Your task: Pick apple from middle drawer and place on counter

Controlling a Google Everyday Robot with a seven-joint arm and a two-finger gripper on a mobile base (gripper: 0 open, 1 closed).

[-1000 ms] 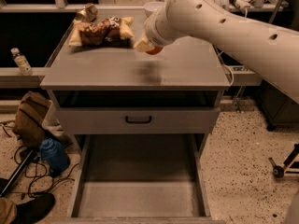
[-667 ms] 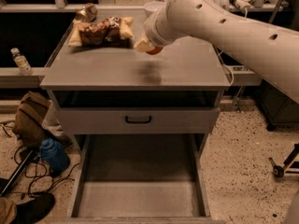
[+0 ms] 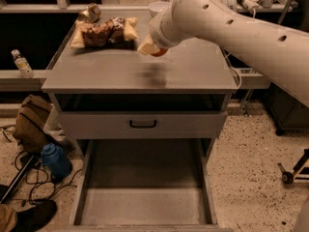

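Fingers of the gripper [image 3: 152, 49] are letting go of the apple [image 3: 159, 52], clear above the counter [image 3: 96, 71], near its middle; I am reading its shadow [image 3: 154, 75] lying directly beneath. The middle drawer [image 3: 145, 202] is standing pulled out below

Quick headcount: one robot arm [image 3: 231, 28] with one gripper [image 3: 151, 49], hanging just above the one counter [image 3: 120, 74] and letting go of one apple [image 3: 161, 52]. Drawers, two: one middle drawer [image 3: 145, 204] pulled out, and one drawer front [image 3: 91, 124] with a single black handle [image 3: 143, 124]. At the back of the counter there's one snack bag [image 3: 104, 32], one can-looking thing [image 3: 90, 12] that's hard to make out, and one white bowl [image 3: 155, 7]. Bottles, two: one clear bottle [image 3: 21, 64] on the left ledge and one blue bottle [image 3: 55, 160] on the floor. One brown bag [image 3: 31, 122] beside that.
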